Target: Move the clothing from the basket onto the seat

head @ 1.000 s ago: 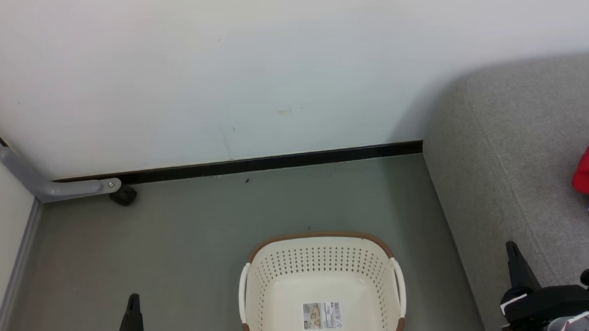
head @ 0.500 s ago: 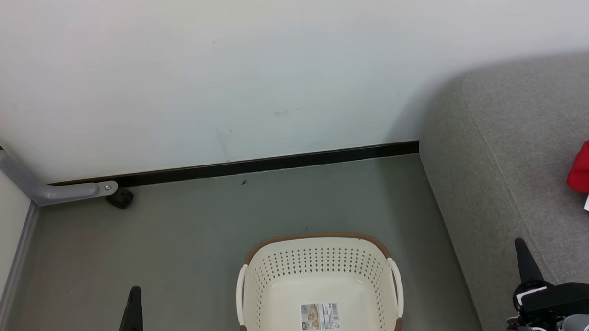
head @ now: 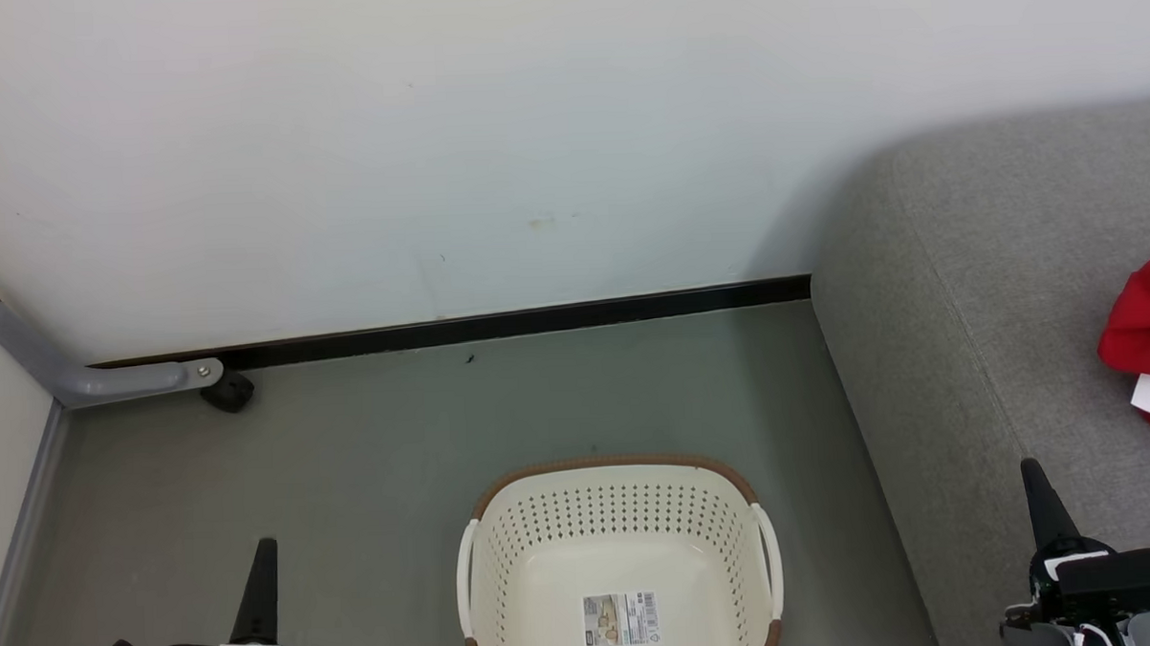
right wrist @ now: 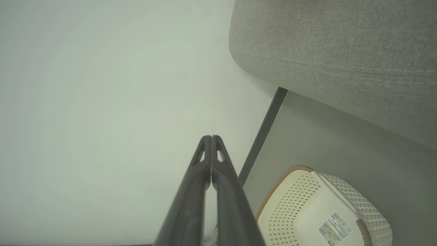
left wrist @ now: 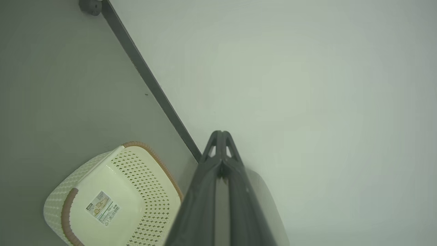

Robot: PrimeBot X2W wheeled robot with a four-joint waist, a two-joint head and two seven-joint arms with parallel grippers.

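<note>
The soft red fabric garment with white trim (head: 1147, 313) lies bunched on the large grey upholstered sofa seat (head: 966, 281), well apart from the oval cream perforated plastic basket (head: 620, 513). Light and limp, it would likely sag from any pinch, so a raised fold looks the best hold. The left hand (left wrist: 221, 134) and right hand (right wrist: 211, 137) each have their fingers pressed together on nothing.

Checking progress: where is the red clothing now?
In the head view, the clothing lies on the seat at the right edge, right of the basket.
</note>
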